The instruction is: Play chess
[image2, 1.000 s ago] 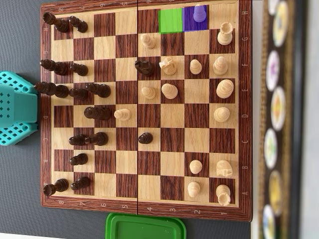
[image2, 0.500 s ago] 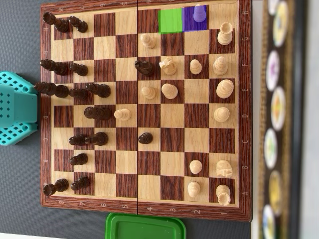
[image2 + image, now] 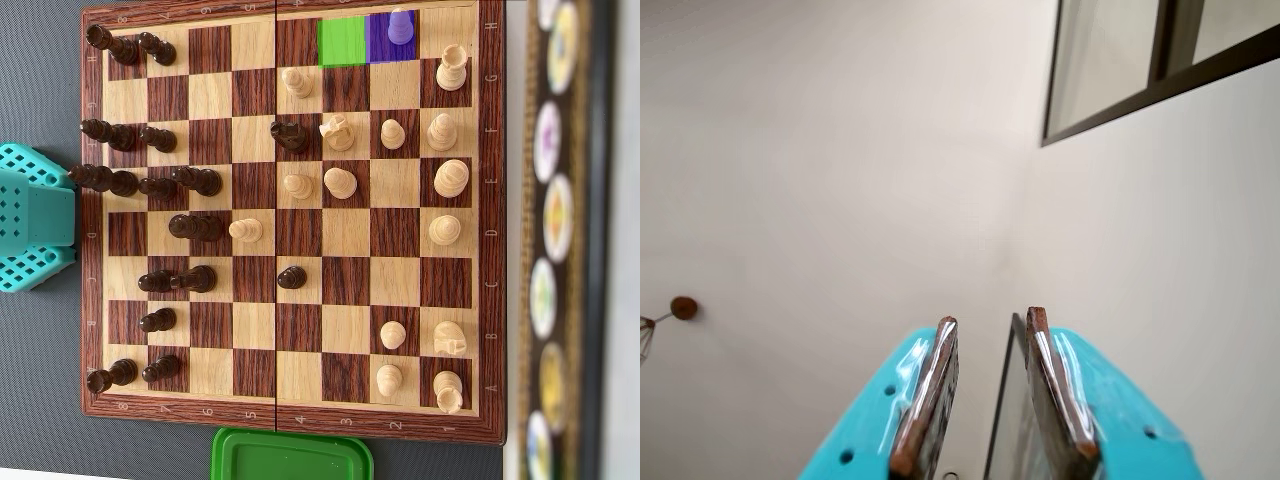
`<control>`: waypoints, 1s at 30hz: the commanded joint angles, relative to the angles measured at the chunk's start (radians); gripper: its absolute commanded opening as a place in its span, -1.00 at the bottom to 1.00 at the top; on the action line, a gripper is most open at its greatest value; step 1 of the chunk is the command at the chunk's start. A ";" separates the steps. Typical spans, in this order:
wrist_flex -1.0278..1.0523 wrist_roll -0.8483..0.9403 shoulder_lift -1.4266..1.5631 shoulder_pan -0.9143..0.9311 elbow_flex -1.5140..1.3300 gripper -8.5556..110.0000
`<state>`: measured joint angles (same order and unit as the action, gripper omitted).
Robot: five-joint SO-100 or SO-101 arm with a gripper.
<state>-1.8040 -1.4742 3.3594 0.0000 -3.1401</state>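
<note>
turquoise plastic, that's my arm base (image 3: 35,218) at the far left of the overhead view, ribbed and dotted with holes, parked just off the board's left edge. next comes the chessboard (image 3: 290,420), glossy wood, light and dark grained squares inside a reddish frame with a fold seam down the middle. dark pieces (image 3: 195,181) crowd the left columns; i count about thirteen, turned and glossy, though some overlap and the count is unsure. one light pawn (image 3: 245,229) sits deep among them. two dark pieces have crossed the seam, one (image 3: 288,134) up high and one (image 3: 292,277) lower. then the light pieces (image 3: 340,182), pale wood, rounded, about fifteen more spread over the right half. along the top row there is one bright green square (image 3: 341,41), and touching it one purple square (image 3: 392,50) with a purple-tinted piece (image 3: 400,24) on it. below the board, one green plastic lid (image 3: 291,455). at the far right runs a blurred dark strip with pale ovals (image 3: 553,215).

in the wrist view my claw (image 3: 988,325) points up at a plain pale wall, fingers (image 3: 932,385) with brown pads slightly parted, gripping nothing, with a dark window frame (image 3: 1160,75) to the upper right.
</note>
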 commanded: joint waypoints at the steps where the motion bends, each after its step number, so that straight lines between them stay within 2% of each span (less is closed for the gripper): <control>1: -0.002 -0.005 -0.012 0.003 -0.020 -0.67; 30: -0.002 0.005 -0.015 -0.003 -0.020 -0.67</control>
<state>-1.8040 -1.4742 3.3594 0.0000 -3.1401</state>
